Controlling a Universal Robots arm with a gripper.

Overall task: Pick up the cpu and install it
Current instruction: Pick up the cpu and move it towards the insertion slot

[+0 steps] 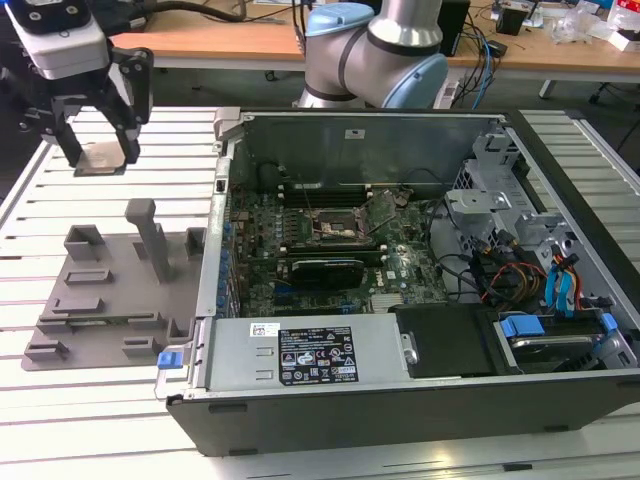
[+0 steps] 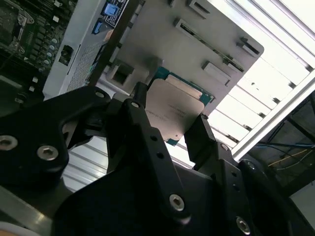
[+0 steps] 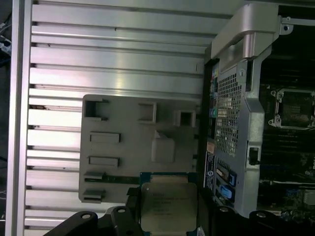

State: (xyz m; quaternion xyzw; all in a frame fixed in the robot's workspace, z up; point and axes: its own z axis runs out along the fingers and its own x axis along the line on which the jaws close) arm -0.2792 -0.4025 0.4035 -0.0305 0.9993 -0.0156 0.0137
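The cpu [image 2: 174, 110] is a flat square chip with a silver top and a thin blue-green rim. My gripper [image 2: 171, 118] is shut on it, one black finger on each of two opposite edges. In the exterior view the gripper [image 1: 101, 160] hangs high at the exterior view's left and carries the cpu [image 1: 100, 157] above the slatted table, beyond the grey fixture tray [image 1: 110, 290]. In the first wrist view the cpu [image 3: 167, 204] sits level over the near edge of the tray [image 3: 128, 142]. The open motherboard socket [image 1: 335, 222] lies inside the computer case [image 1: 400, 380].
The open case fills the middle and the exterior view's right, with a metal side wall [image 1: 222, 200] between the tray and the motherboard. Upright posts [image 1: 150, 235] stand on the tray. The arm's base [image 1: 375, 50] stands behind the case. Cables and drive bays [image 1: 540, 280] crowd the case's right end.
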